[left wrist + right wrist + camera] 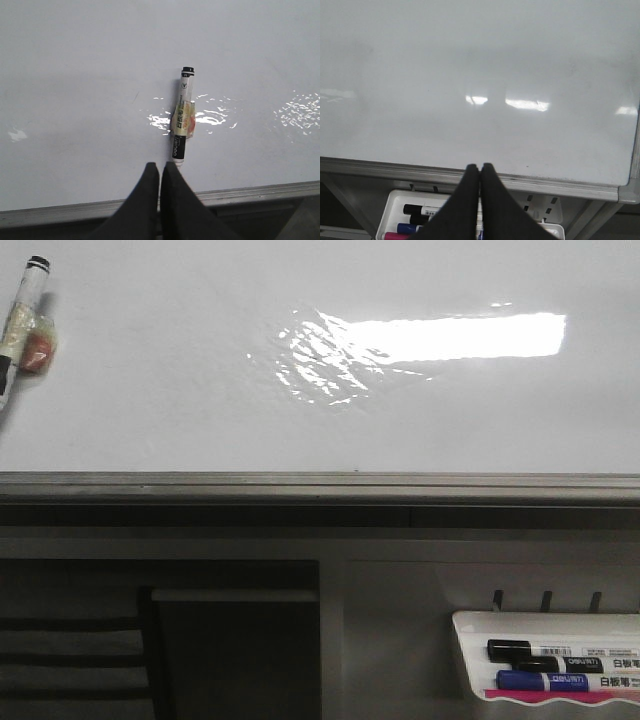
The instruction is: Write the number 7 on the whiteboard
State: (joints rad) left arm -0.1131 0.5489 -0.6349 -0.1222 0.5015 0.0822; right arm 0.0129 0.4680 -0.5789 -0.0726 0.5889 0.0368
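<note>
- The whiteboard [200, 380] is seen filling the upper part of the front view, glossy white, with a bright rectangular light reflection [470, 337] right of centre.
- A grey metal edge rail [320, 485] is seen running along the board's lower edge.
- A black-capped marker [22, 306] is seen lying on the board at the far left of the front view, with a tape wrap and a reddish patch at mid-barrel.
- In the left wrist view the same marker [182, 116] is seen on the board surface just beyond the fingertips; whether it is touched cannot be told.
- The left end effector [160, 167] is seen closed, its dark fingers [145, 195] pressed together with nothing between them, over the board's lower edge.
- The right end effector [480, 169] is likewise seen closed and holding nothing, positioned over the rail near the board's lower right corner.
- A small white marker tray [470, 660] is seen below the board at lower right, holding a black marker [545, 650] and a blue marker [545, 680].
- A faint thin dark stroke [136, 96] is noted on the board beside the marker; it cannot be read as the number 7, and no clear digit is made out in any view.
</note>
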